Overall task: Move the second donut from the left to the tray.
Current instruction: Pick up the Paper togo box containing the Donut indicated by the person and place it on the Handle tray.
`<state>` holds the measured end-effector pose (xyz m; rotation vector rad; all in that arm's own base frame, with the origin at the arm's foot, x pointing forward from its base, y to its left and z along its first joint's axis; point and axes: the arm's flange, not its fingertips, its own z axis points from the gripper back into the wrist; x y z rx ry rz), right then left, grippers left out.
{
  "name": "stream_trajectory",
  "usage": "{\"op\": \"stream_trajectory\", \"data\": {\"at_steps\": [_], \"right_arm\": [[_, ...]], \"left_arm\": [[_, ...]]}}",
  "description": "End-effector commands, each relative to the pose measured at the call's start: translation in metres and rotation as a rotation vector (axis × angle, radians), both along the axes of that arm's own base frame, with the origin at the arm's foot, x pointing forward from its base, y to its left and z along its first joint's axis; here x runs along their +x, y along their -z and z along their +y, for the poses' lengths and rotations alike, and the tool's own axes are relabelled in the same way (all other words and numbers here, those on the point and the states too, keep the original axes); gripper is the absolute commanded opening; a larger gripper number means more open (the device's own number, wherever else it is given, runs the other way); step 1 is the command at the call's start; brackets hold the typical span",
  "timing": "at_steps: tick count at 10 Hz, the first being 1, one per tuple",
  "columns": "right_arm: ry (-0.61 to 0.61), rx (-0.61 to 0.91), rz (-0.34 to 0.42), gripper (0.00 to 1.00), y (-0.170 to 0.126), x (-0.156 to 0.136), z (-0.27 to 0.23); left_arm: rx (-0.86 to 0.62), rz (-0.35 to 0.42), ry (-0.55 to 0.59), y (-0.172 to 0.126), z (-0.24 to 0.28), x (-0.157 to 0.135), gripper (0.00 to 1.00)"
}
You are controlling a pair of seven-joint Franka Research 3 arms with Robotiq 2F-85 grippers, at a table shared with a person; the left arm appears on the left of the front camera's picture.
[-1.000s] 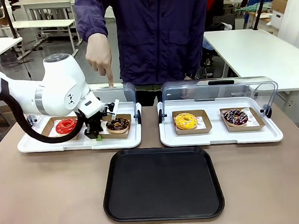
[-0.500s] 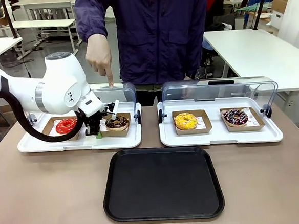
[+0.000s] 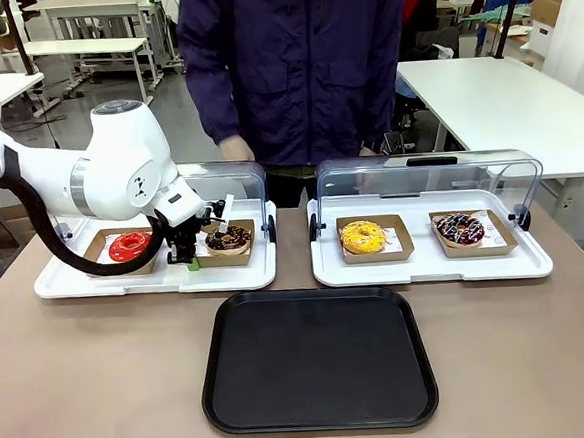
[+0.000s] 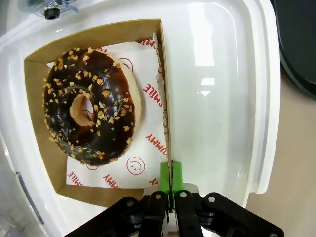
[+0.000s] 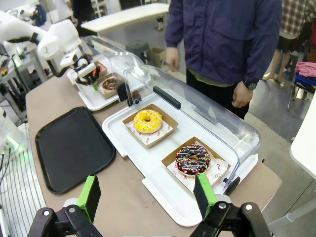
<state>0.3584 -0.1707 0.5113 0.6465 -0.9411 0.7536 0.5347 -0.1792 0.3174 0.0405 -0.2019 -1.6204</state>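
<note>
The chocolate-glazed donut with tan crumbs sits in its brown cardboard holder on the left white tray. My left gripper is shut on the holder's near side wall, green pads pinching the cardboard beside the donut. The black tray lies flat at the table's front middle, with nothing on it. My right gripper hangs open high over the table's right end, holding nothing. From there the donut and black tray show farther off.
A red-glazed donut sits left of the held holder. The right white tray carries a yellow donut and a dark sprinkled donut. Clear domed lids stand open behind both. A person stands at the far edge.
The person's pointing hand has pulled back from the left lid. My left gripper has shut on the holder.
</note>
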Motion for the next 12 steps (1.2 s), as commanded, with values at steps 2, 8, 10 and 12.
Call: {"op": "stream_trajectory", "data": {"at_steps": [2,8,10,12], "right_arm": [[-0.006,0.014,-0.039,1.0,-0.001,0.003,0.0],[-0.006,0.014,-0.039,1.0,-0.001,0.003,0.0],[-0.006,0.014,-0.039,1.0,-0.001,0.003,0.0],[-0.006,0.014,-0.039,1.0,-0.001,0.003,0.0]], "left_arm": [[0.0,0.0,0.0,0.0,0.0,0.0,0.02],[-0.003,-0.179,-0.081,-0.053,0.007,-0.064,0.02],[-0.01,-0.171,-0.072,-0.059,0.002,-0.096,0.02],[-0.028,-0.175,-0.087,-0.062,-0.013,-0.142,0.02]]}}
